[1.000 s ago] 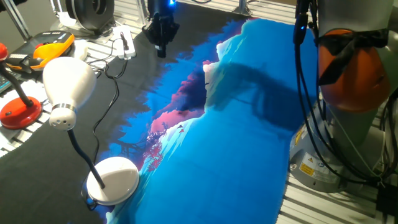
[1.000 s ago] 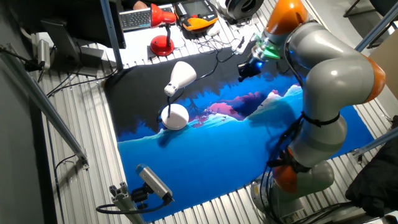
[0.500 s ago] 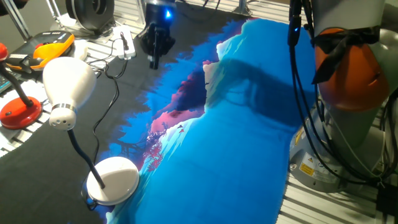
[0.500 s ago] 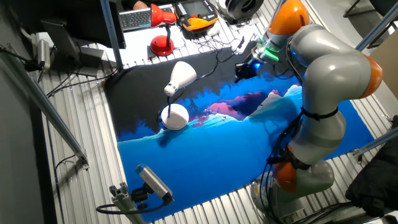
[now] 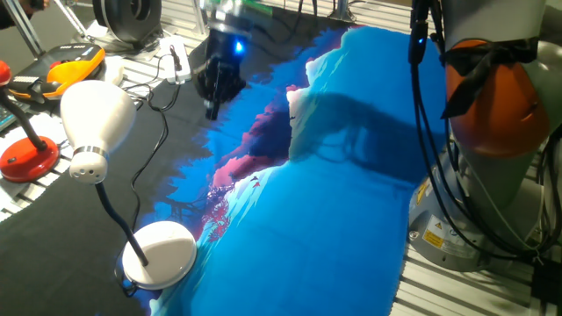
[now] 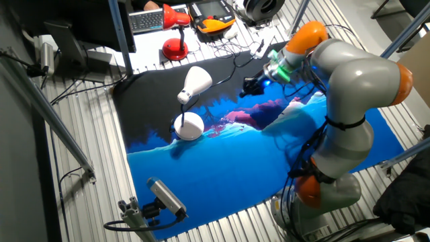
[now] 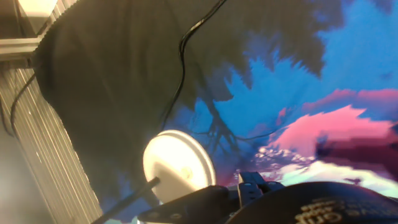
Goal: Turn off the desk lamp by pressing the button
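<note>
Claw [image 5: 213, 96] hangs above the mat, apart from the desk lamp [image 5: 97, 123], empty; fingers fully shut; aimed toward its base [image 7: 179, 167].

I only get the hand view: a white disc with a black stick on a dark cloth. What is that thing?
Observer: That disc is the base of a desk lamp. The fixed views show a white bell-shaped head above it.
Operator: Is the robot touching it?
Observer: No. The jaws hang above the cloth, clearly apart from the lamp.
Operator: Is there anything else like it around?
Observer: Yes, a red lamp stands off the cloth, farther from the arm than the white one.
</note>
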Available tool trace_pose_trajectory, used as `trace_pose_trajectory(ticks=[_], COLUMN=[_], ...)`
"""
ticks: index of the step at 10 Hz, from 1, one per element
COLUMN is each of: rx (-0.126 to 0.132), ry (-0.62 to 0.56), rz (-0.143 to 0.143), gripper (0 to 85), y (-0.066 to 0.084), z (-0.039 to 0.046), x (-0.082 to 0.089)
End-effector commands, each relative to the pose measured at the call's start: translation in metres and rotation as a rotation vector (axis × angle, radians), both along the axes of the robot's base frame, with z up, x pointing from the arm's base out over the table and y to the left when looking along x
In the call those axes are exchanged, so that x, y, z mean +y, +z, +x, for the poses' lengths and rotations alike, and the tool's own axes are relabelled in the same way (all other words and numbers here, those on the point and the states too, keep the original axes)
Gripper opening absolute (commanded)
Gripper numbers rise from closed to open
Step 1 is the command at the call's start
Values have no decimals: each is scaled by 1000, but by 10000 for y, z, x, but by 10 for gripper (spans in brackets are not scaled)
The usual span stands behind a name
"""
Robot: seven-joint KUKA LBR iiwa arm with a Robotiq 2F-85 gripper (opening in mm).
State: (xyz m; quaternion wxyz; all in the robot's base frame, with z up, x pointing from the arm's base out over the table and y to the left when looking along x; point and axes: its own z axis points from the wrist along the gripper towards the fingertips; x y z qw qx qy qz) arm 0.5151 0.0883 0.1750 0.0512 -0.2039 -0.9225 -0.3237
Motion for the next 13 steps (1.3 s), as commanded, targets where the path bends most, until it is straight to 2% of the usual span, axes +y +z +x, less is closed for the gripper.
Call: trace_pose_trajectory(ticks=[1,3,6,8,12,13], rx=[10,19,20,45,65,78], ry=[-18,-42,-60,-79,-78,-75], rz=[10,3,-4,4,4,1], gripper=[0,0,0,0,0,0], y=[13,80,-3,-116,-205,-218], z=[5,6,19,69,163,189], x=[551,768,994,1033,998,984])
